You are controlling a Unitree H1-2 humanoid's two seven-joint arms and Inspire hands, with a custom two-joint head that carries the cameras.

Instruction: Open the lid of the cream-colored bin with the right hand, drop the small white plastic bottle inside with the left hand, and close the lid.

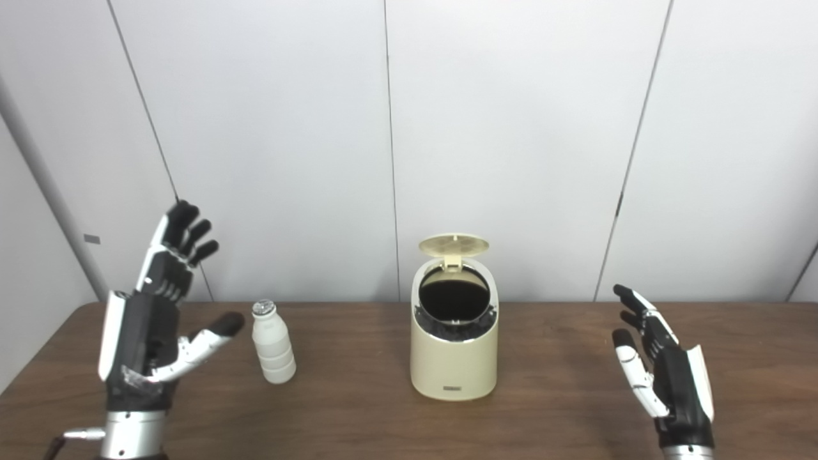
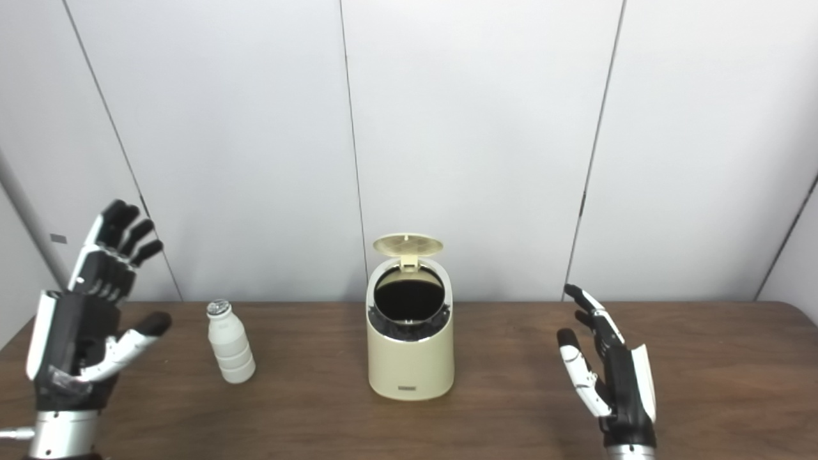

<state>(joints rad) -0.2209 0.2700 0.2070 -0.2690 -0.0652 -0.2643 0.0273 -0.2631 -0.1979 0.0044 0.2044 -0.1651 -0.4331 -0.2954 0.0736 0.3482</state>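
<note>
On the brown counter (image 1: 549, 383) the bin (image 1: 454, 345) gapes, lid (image 1: 454, 245) up — a clumsy left hand (image 1: 150, 332) (spread, empty, like the right hand (image 1: 664, 370)) could topple the upright bottle (image 1: 273, 345).

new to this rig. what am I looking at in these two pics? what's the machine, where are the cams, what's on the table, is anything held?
It is a humanoid robot seen from its own head. The two pictures come from two cameras side by side there, so they show the same scene from spots slightly apart.

Both arms enter from the bottom edge. The left hand and the right hand are raised with fingers spread, holding nothing.

On the brown table stands a cream-colored bin with its lid flipped up, so the dark opening shows. To its left, a small white plastic bottle stands upright near the left hand, untouched by it.
</note>
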